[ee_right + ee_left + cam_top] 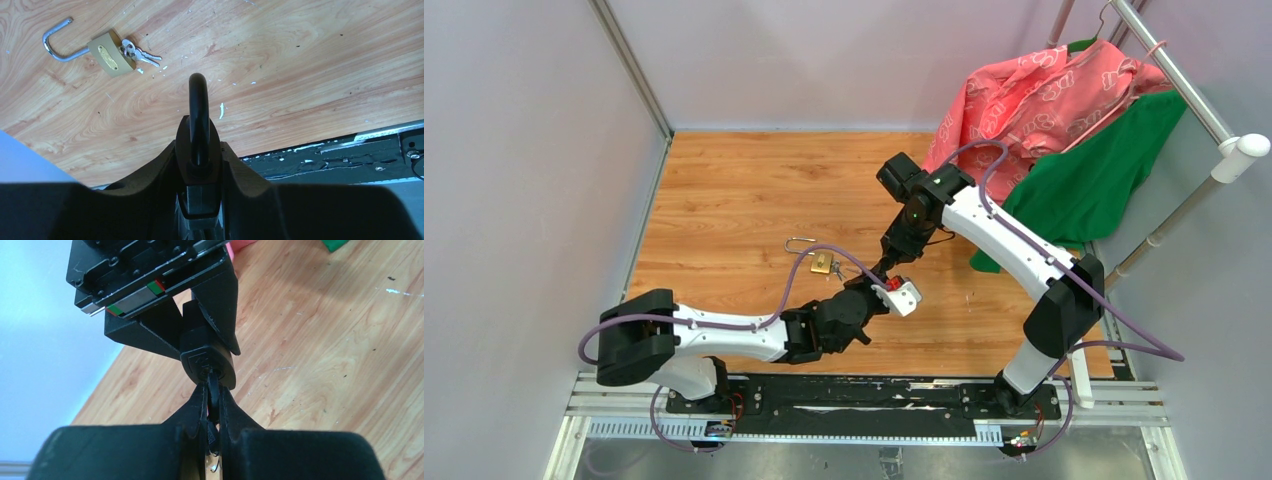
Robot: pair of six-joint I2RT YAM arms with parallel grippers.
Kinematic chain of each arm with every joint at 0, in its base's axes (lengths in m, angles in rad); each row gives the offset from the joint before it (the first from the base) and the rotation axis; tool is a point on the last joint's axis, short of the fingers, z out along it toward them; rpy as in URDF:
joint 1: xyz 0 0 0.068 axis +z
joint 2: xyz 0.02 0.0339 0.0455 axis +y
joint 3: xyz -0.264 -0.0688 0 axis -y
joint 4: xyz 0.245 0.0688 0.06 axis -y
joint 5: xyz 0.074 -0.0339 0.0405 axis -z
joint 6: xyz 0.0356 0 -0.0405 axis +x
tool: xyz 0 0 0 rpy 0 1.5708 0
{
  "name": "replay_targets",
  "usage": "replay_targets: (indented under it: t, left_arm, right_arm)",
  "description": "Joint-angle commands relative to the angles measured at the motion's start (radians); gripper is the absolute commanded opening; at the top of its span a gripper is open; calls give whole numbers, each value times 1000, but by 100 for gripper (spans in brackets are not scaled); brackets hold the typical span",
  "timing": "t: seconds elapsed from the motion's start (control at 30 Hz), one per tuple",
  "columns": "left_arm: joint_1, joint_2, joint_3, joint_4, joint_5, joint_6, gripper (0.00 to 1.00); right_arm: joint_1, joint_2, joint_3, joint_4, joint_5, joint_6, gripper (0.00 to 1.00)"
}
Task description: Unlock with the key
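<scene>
1. Nearest of all, behind both pincers, a black rail (854, 405) runs along the edge of the table, and the two arms stand on it.
2. The left pincer (214, 392) is squeezed almost shut. It is pinching a thin dark key (212, 380) between its two tips.
3. The key points away from the left pincer. Its tip meets the keyhole in the bottom of a black padlock (206, 361). I cannot tell how far in it goes.
4. The right pincer (198, 155) comes from the other side, tip to tip with the left one. It is partly closed, and its two fingers hug the sides of the black padlock.
5. The black hoop (198, 105) of that padlock sticks out past the right pincer's tips. I cannot tell if the hoop is locked or loose.
6. Both pincers and the black padlock are up in the air over the wooden table (724, 200).
7. A little past the pincers, to their left, a gold padlock (111, 52) lies flat on the wood.
8. Its silver hoop (55, 42) is swung open on the side away from the pincers.
9. A small bunch of keys (140, 54) touches the gold padlock on the side closer to the pincers.
10. Far off, past the right pincer and to its right, a pink cloth (1034, 95) and a green cloth (1104, 170) hang on a metal rack (1194, 100).
</scene>
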Motion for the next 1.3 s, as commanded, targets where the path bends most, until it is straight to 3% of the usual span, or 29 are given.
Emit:
replay_targets:
  t: [0.0, 0.2, 0.57, 1.27]
  left_arm:
    - [11, -38, -36, 152, 32, 150, 0]
    - [-7, -62, -162, 367, 101, 338, 0]
    - [-32, -65, -202, 451, 97, 546, 0]
    - [-116, 77, -219, 712, -6, 1061, 0]
  right_arm:
    - [47, -22, 24, -112, -153, -41, 0]
    - [48, 5, 54, -125, -179, -45, 0]
    - [48, 17, 81, -138, -186, -44, 0]
    - [33, 53, 156, -198, -210, -107, 0]
